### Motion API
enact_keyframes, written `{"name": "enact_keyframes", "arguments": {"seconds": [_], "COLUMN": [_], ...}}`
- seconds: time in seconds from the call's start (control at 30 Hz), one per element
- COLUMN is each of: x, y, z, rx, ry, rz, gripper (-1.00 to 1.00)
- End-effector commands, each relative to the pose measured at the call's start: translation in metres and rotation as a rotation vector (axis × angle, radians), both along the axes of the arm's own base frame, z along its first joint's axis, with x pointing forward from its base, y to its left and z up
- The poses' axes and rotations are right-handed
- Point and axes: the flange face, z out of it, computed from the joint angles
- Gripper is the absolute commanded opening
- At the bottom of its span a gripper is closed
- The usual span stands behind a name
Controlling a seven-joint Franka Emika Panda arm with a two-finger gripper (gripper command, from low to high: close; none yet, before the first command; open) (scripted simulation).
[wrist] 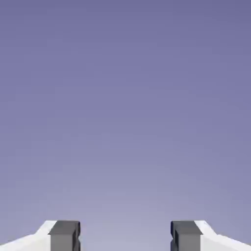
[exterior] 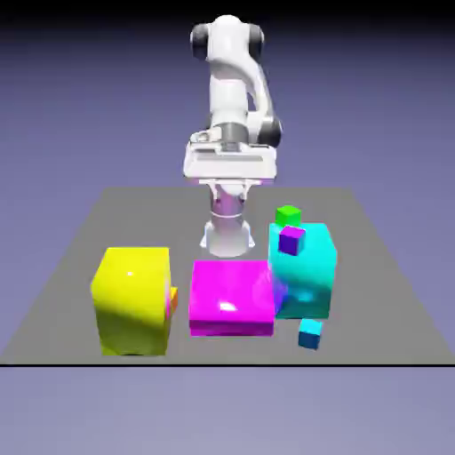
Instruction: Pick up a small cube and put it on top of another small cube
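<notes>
- Grey, flat bench [exterior: 133,222] fills the middle of the frame.
- White jointed robot arm [exterior: 227,80], upper centre, rises behind the blocks.
- Glossy yellow block [exterior: 133,298], lower left; small orange piece [exterior: 174,299] shows partly behind its right edge.
- Big glossy cyan block [exterior: 304,275], right of centre.
- Low glossy magenta block [exterior: 233,298], lower centre, between yellow and cyan.
- Grey-tipped fingers [wrist: 64,238] stand wide apart, nothing held or touched; the hand view shows only backdrop between them, so they don't seem aimed at the bench.
- Tiny plain blue cube [exterior: 310,334], lower right, rests on the bench just in front of the cyan block. From the fingers it lies well apart: lower, nearer the viewer, toward the exterior view's right. No long axis; the reach likely must clear the cyan block.
- Tiny purple cube [exterior: 291,240] and tiny green cube [exterior: 288,216] appear at the cyan block's top; exact support unclear.
</notes>
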Motion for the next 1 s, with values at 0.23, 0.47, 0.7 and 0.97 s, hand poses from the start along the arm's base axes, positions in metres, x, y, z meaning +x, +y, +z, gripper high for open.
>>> {"name": "enact_keyframes", "arguments": {"seconds": [0.23, 0.47, 0.7, 0.97], "x": [0.069, 0.11, 0.135, 0.148], "y": [0.075, 0.141, 0.203, 0.262], "z": [-0.038, -0.085, -0.139, -0.204], "rx": [-0.212, -0.411, -0.615, -0.841], "ry": [0.327, 0.589, 0.825, 1.069], "rz": [0.24, 0.424, 0.572, 0.686], "gripper": [0.0, 0.0, 0.0, 0.0]}}
